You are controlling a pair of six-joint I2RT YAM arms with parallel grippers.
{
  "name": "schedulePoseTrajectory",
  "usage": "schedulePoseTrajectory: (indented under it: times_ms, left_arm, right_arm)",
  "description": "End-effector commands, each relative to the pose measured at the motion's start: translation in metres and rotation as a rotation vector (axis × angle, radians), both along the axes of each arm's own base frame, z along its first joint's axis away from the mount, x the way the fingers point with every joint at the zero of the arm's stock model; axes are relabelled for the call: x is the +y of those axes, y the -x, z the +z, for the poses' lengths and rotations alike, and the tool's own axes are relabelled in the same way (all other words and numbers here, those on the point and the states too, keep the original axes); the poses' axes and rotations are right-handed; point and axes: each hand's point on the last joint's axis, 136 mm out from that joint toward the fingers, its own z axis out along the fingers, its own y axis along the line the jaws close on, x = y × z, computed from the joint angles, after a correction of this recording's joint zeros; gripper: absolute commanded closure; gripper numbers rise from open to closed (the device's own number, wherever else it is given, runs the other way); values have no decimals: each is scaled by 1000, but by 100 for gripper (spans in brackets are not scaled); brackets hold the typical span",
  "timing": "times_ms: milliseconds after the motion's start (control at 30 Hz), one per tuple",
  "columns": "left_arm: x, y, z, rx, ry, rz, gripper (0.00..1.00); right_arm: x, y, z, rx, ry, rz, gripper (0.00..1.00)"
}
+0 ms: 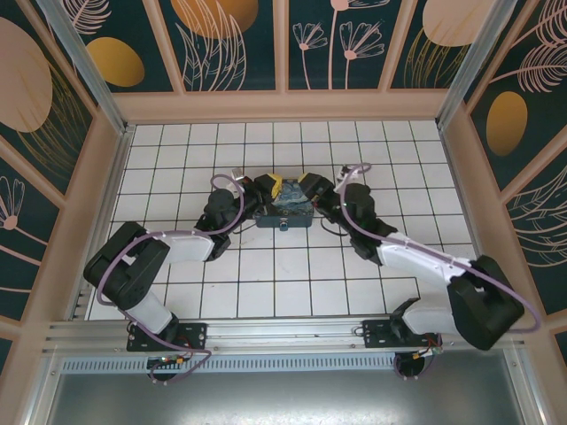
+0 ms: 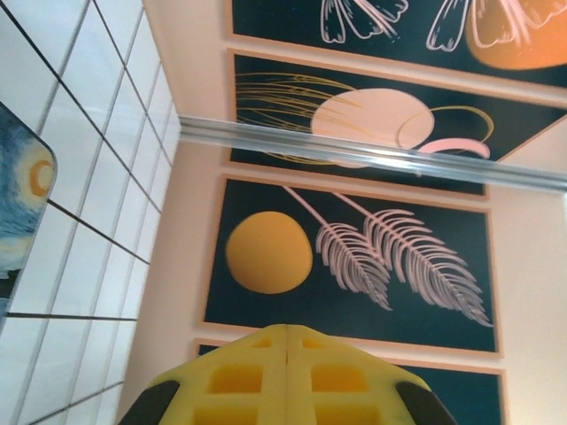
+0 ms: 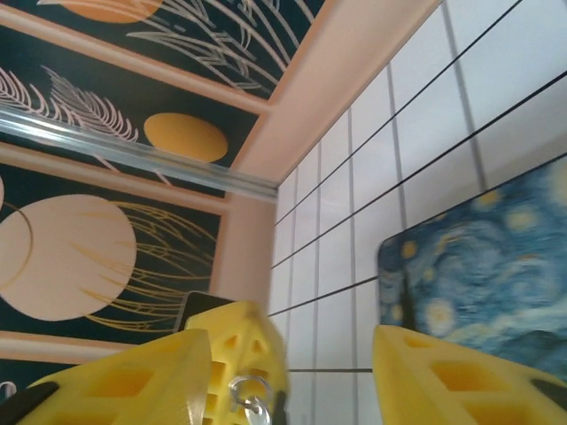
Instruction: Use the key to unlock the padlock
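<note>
A small silvery metal loop (image 3: 241,388) showed at the bottom edge of the right wrist view, with a second, smaller ring (image 3: 254,409) just under it and touching it. Both were bright, thin and rounded. They sat tight against the lower face of a yellow block (image 3: 237,341), held up off the tiled floor. The loop stood roughly upright, and the frame's edge cut off whatever it was joined to. Whether this metal was the padlock's shackle or a ring on the key could not be told. Seen from above, the padlock could be seen on the front of the blue case, but the key was too small and too covered to pick out
</note>
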Motion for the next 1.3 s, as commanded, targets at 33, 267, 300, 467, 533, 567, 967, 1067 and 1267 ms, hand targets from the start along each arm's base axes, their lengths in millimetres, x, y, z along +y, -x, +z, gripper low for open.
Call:
schedulePoseTrajectory:
  times_ms: [33,267,300,467,533,567,967,1067,1267]
  left_arm:
    - [-9,2,13,-161,-216,-43,100]
    - [-21,-2,24,-375,-546,-124,100]
    - [-22,-2,26,-400,-571,-135,100]
    - [-29,0,44,-534,-623,-164,100]
    - [-30,1,49,-558,-612,-164,100]
    - [-30,2,51,-569,-602,-162,100]
    - [-22,11,71,-564,-416,-105,100]
    - [-22,13,74,-562,-390,-104,100]
    - [-20,16,77,-555,-349,-99,100]
  right_arm:
    - [-21,11,-11,-6,84,32,42]
    - [-16,22,2,-150,98,226,39]
    - [-12,25,9,-186,89,250,39]
    - [-2,34,45,-342,18,322,44]
    - [2,36,56,-384,-13,344,47]
    - [4,36,59,-395,-23,351,48]
    - [26,33,65,-434,-155,377,62]
    - [34,33,65,-432,-167,385,63]
    - [43,30,65,-422,-184,389,65]
